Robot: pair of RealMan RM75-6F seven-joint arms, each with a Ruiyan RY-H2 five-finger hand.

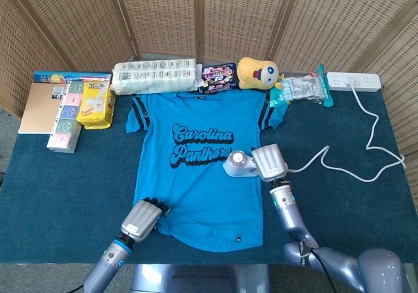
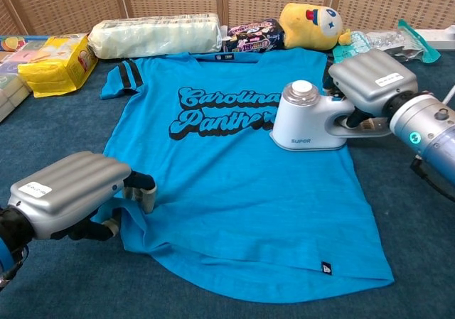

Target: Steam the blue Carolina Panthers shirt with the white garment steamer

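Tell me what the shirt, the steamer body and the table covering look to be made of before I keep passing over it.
Blue shirt: thin soft knit, probably cotton or a blend; matte, bunching at the left hand.
White steamer, held by the right hand: smooth, glossy moulded plastic, by its sheen.
Table covering: dark teal, felt-like or short-pile fabric; matte, slightly fuzzy.
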